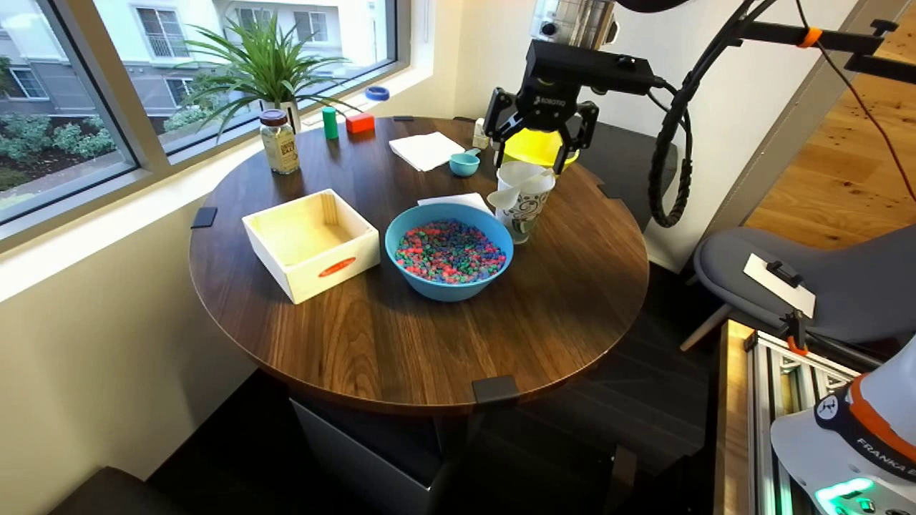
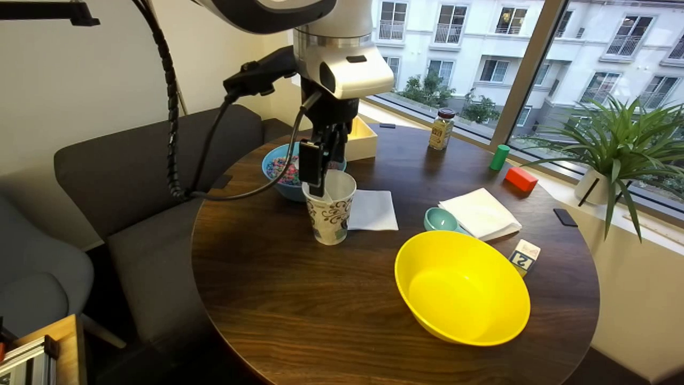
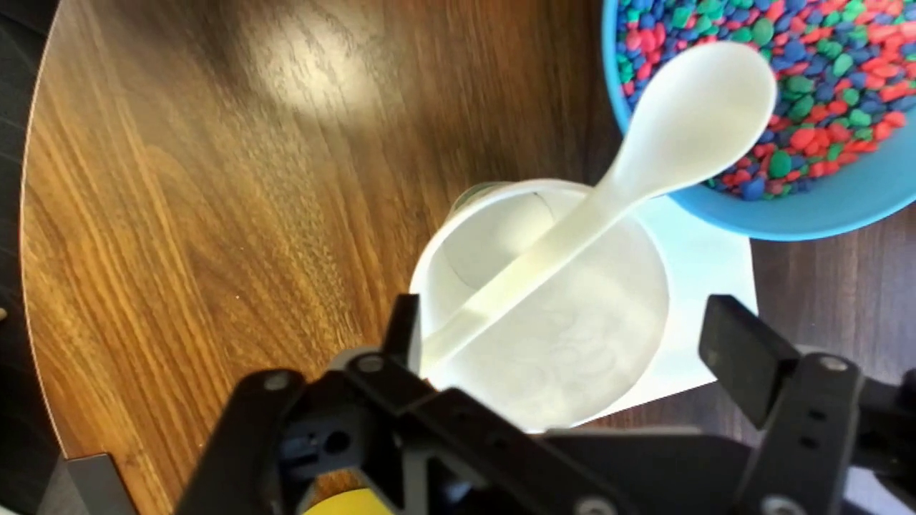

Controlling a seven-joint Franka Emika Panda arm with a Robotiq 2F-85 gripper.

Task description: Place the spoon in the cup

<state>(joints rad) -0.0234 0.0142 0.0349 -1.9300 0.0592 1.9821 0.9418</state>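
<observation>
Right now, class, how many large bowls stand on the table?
2: the blue bowl of coloured bits, beside the patterned cup, and the yellow bowl, near the teal scoop. No others show.

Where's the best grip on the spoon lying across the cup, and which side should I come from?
I'd grip the spoon mid-handle, from above, turning the open gripper to close across it. The slim handle spans the mouth of the cup, leaving room on either side; the broader head juts past the rim toward the blue bowl, likely a poorer hold.
</observation>
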